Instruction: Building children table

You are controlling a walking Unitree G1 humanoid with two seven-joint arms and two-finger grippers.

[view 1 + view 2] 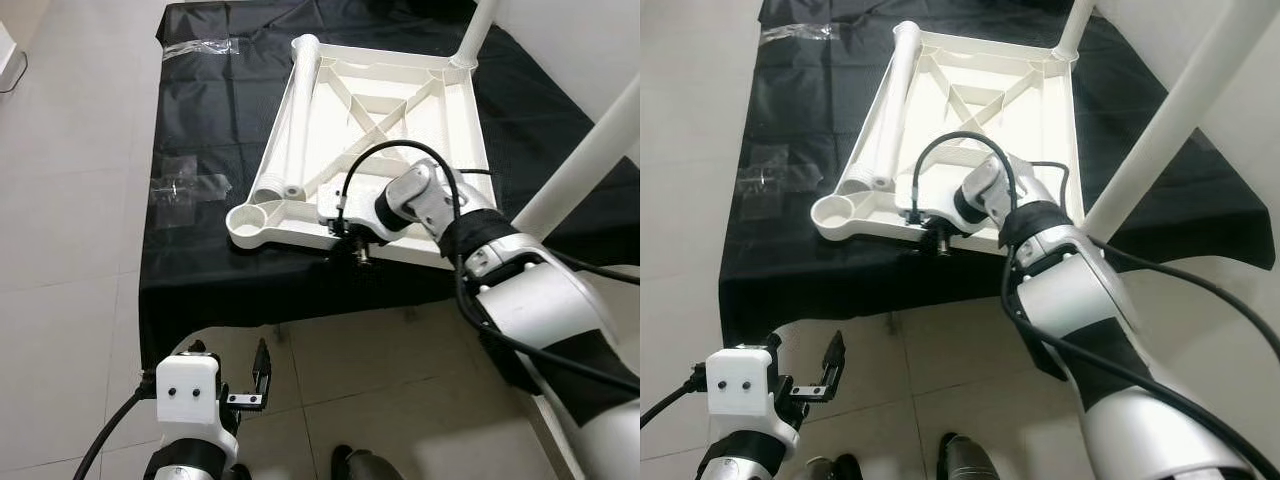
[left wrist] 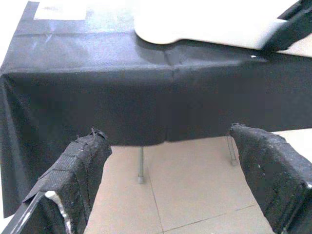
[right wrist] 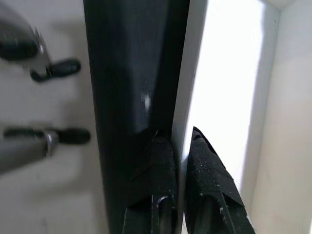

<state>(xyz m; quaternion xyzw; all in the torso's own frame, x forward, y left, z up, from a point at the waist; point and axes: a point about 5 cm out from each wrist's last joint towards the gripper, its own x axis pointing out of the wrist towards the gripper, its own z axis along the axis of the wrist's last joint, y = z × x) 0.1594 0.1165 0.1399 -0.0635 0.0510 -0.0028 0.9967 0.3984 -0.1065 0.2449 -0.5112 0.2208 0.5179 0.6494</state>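
Observation:
A white plastic tabletop (image 1: pixel 440 110) lies upside down on a table draped in black cloth (image 1: pixel 200 270). Two white legs lie loose along its left side, their ends beside an empty round corner socket (image 1: pixel 250 218). Another leg (image 1: pixel 478 30) stands upright in the far right corner. My right gripper (image 3: pixel 181 141) is at the tabletop's near edge, shut on the thin white rim (image 3: pixel 184 83), one finger on each side. My left gripper (image 2: pixel 170 161) is held at about table height in front of the table, open and holding nothing.
A long white leg (image 1: pixel 590 160) slants up at the right, close to my right arm. Pieces of clear tape lie on the cloth's left side. The floor (image 1: pixel 70 200) is light tile, and thin metal table legs (image 2: pixel 140 168) show under the cloth.

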